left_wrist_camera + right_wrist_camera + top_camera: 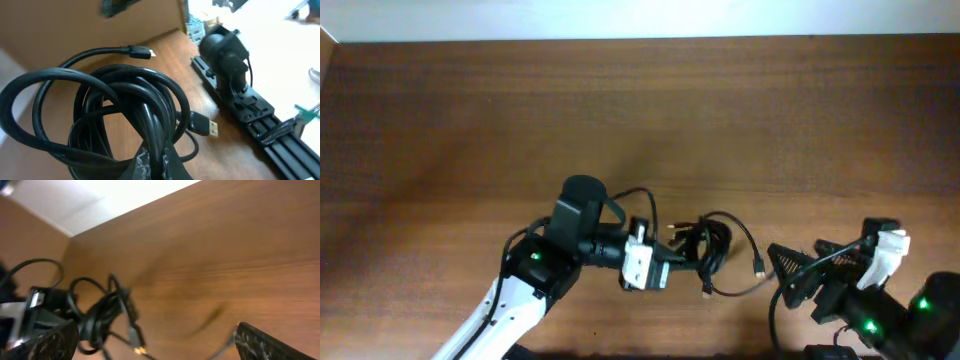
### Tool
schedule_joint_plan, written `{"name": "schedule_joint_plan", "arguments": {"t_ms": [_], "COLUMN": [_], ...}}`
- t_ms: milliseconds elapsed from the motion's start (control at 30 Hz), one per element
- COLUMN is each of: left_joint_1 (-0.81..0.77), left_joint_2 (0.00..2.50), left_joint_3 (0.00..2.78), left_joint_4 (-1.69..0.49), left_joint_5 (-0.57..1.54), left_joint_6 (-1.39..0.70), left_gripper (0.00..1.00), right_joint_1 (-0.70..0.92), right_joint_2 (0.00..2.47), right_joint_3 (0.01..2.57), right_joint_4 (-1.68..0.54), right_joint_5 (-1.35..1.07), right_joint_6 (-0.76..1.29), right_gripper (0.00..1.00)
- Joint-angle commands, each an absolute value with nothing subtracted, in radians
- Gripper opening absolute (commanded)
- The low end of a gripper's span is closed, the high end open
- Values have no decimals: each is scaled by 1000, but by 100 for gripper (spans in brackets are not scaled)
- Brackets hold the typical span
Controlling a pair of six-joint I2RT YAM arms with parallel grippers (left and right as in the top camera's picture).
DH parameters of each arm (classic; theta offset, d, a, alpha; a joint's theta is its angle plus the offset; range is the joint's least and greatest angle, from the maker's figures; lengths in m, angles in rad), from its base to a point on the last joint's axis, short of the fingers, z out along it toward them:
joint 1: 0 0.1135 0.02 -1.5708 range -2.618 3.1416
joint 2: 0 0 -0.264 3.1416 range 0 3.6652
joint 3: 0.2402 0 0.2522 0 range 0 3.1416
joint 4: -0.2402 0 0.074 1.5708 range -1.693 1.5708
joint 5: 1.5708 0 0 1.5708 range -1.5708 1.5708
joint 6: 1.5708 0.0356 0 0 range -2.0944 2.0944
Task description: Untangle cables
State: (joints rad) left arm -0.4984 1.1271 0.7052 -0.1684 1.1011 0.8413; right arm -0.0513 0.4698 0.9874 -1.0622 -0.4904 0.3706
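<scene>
Pinch on the cables [712,243], second grasp pending.
Clamps them in the left end effector [672,268], pressed together, near the middle of the counter's [620,110] front edge; hangs the right end effector [788,275] spread wide, near a loose plug [758,266]. Likely needs next: closing on that free end, then drawing it gently toward the right edge.

We see the table [470,120] evenly and softly lit, with only faint shadows. Close up, the cables [145,117] carry pale glossy highlights, while the far background burns out white. Our right wrist view is blurred throughout.
</scene>
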Motion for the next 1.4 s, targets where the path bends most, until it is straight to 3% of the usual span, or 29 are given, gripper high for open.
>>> {"name": "schedule_joint_plan", "arguments": {"t_ms": [0, 133, 233, 433, 500, 600, 867, 1067, 1233, 1367], "left_joint_1": [-577, -598, -598, -598, -598, -598, -626, -626, -626, -626], "left_joint_2": [1111, 1111, 1111, 1111, 1111, 1111, 1148, 1181, 1236, 1236], "left_joint_3": [723, 723, 723, 723, 723, 723, 723, 723, 723, 723], "left_joint_4": [-149, -123, -49, 44, 67, 147, 241, 247, 352, 351], "left_joint_5": [1138, 1138, 1254, 1254, 1320, 1351, 1347, 1339, 1339, 1278], "left_joint_6": [1196, 1285, 1373, 1382, 1383, 1383, 1382, 1370, 1359, 1312], "left_gripper": [0, 0, 0, 0, 0, 0, 0, 0, 0, 0], "right_joint_1": [-46, -46, -46, -46, -46, -46, -46, -46, -46, -45], "right_joint_2": [480, 480, 480, 480, 480, 480, 480, 480, 565, 675], "right_joint_3": [1004, 1004, 1004, 1000, 1000, 1000, 974, 938, 938, 938], "right_joint_4": [-960, -962, -973, -1007, -1006, -1007, -1009, -996, -956, -942], "right_joint_5": [-757, -843, -869, -876, -883, -879, -887, -886, -893, -1003], "right_joint_6": [474, 532, 532, 532, 533, 533, 532, 529, 502, 449], "right_gripper": [98, 98, 97, 91, 86, 67, 67, 60, 43, 16]}}
